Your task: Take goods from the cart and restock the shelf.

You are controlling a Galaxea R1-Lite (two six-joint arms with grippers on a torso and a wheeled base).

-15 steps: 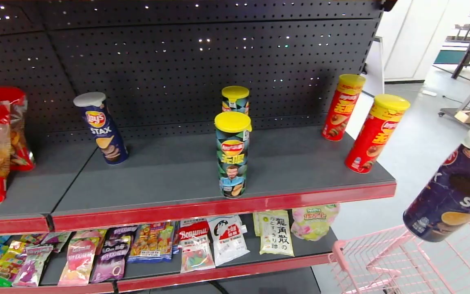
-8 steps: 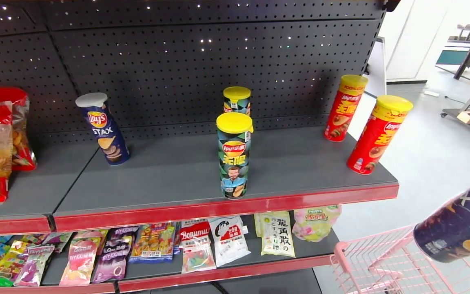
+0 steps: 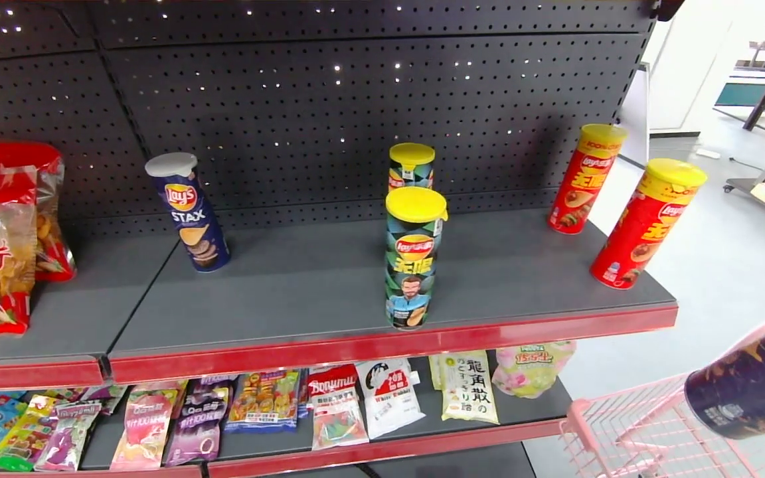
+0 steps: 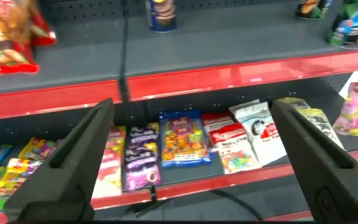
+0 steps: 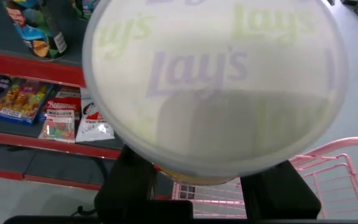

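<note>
One dark blue chip can (image 3: 751, 385) is the item in hand. It hangs at the far right of the head view, above the pink cart (image 3: 621, 425) and lower than the upper shelf board (image 3: 289, 292). The right tool (image 5: 197, 190) is clamped on its body, one dark finger on either side below the white lid (image 5: 216, 81). The lid hides the contact itself, so the grip looks firm rather than proven.

The can's long axis is tilted, base down toward the cart and lid end up and outward, past the edge of the head view. The free stretch of shelf board lies up and to the robot's left of the can, so the right arm is the one placed to carry it there. The can would likely need to be raised above the board's red front lip and stood upright.

Its wrap is deep blue with white lettering and a chip picture near the base. A matching blue can (image 3: 188, 212) stands toward the left of the board. The front teal can (image 3: 412, 265) stands mid-board at the front edge, and two red cans (image 3: 648, 222) stand at the right end.

The left tool (image 4: 191, 124) is spread wide and holds nothing, facing the snack packets (image 4: 182, 140) on the lower shelf.
</note>
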